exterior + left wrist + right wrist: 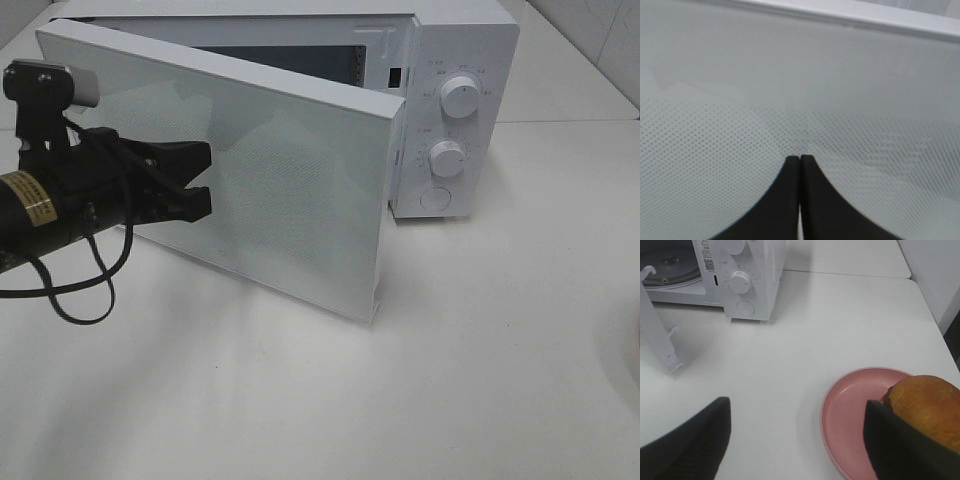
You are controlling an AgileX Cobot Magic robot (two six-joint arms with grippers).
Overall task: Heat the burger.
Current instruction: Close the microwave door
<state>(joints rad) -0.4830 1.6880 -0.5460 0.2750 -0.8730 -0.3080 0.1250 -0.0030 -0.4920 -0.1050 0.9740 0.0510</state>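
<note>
The burger [927, 407], of which only the golden-brown bun top shows, lies on a pink plate [855, 410] in the right wrist view, partly behind one finger. My right gripper [795, 440] hangs open just above the plate's near side, with nothing between its fingers. The white microwave [455, 110] stands at the back with its door [270, 180] swung partly open. My left gripper [205, 180] is shut, its tips [800, 159] right at the door's dotted outer face. The burger and right gripper do not show in the exterior high view.
The microwave's glass turntable [670, 267] shows inside the open cavity. Two knobs [460, 97] and a round button sit on its right panel. The door's free edge [657, 340] juts toward the table's front. A black cable [85, 290] loops below the left arm.
</note>
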